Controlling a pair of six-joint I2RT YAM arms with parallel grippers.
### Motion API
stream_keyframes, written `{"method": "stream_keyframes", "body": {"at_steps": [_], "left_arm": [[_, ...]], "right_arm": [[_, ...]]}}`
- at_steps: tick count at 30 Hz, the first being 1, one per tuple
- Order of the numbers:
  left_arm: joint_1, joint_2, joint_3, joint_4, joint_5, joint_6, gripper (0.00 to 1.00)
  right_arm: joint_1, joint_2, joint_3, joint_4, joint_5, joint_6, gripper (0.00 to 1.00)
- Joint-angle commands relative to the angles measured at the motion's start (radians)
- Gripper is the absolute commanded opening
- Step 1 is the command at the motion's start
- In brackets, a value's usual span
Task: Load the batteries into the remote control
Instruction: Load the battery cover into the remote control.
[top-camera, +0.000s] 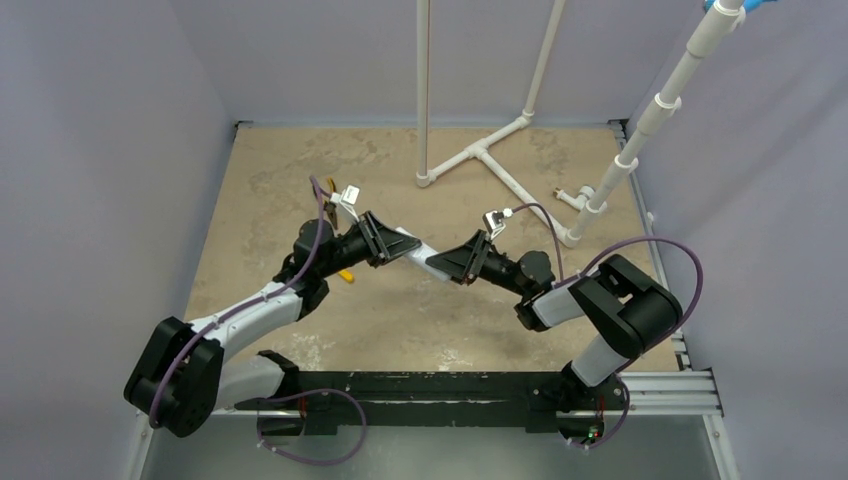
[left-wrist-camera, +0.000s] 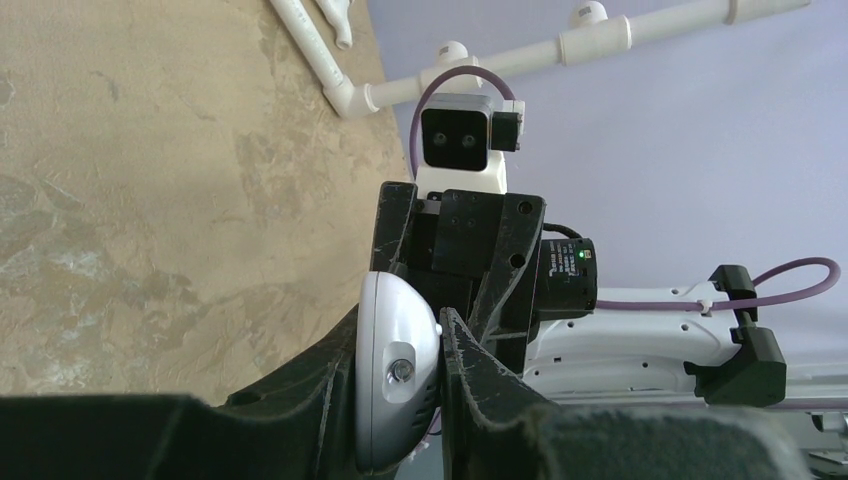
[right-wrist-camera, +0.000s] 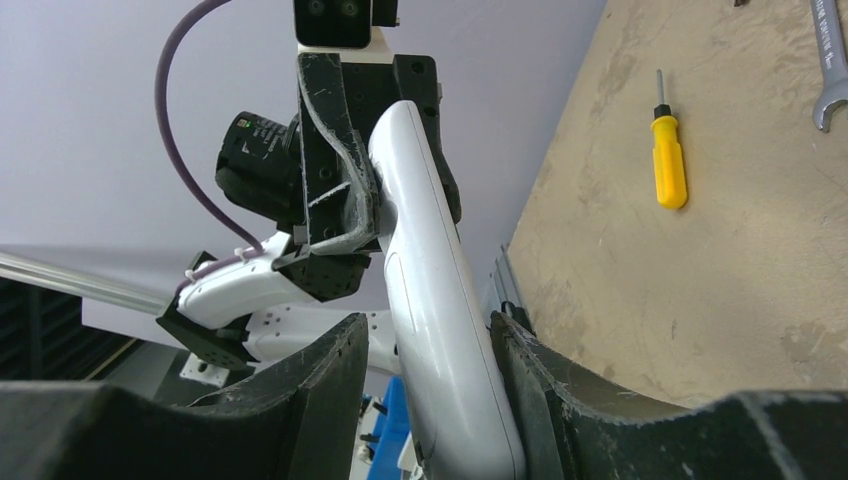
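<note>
**STATUS: REMOTE HELD IN AIR, NO BATTERIES LOADED**

1. Surface (top-camera: 300, 180): it carries a yellow screwdriver (right-wrist-camera: 670, 160) and a wrench (right-wrist-camera: 830, 60). Both lie below the left arm.
2. Remote (top-camera: 420, 250): it hangs above the middle of the surface, spanning between the two arms and touching nothing else. The right wrist view shows you a smooth white side with no open compartment. The left wrist view shows one rounded end with a small screw in it.
3. Left fingers (left-wrist-camera: 490, 400): clenched on that rounded end of the remote.
4. Right fingers (right-wrist-camera: 330, 380): they flank the other end. A gap shows along one side, so you cannot tell whether they grip or only bracket it.
5. Batteries: none appear in any view, so treat their position as unknown.

Assessment: you are at an early stage. Lifting the remote is done. Opening the compartment, picking up both batteries and seating them all appear to remain.
</note>
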Motion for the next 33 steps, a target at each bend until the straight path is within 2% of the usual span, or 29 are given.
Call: {"method": "stream_keyframes", "body": {"at_steps": [1,20,26,33], "left_arm": [[-0.001,-0.039,0.015,0.050,-0.021,0.004,0.00],[-0.002,-0.066,-0.003,0.045,-0.019,0.009,0.00],[-0.001,-0.074,-0.005,0.037,-0.017,0.013,0.00],[-0.002,-0.075,-0.004,0.036,-0.018,0.013,0.00]], "right_arm": [[0.003,-0.030,-0.010,0.090,0.021,-0.013,0.48],[0.004,-0.035,-0.011,0.090,0.042,-0.017,0.39],[0.002,-0.037,-0.009,0.091,0.057,-0.016,0.55],[0.003,-0.052,-0.024,0.090,0.072,-0.025,0.52]]}}
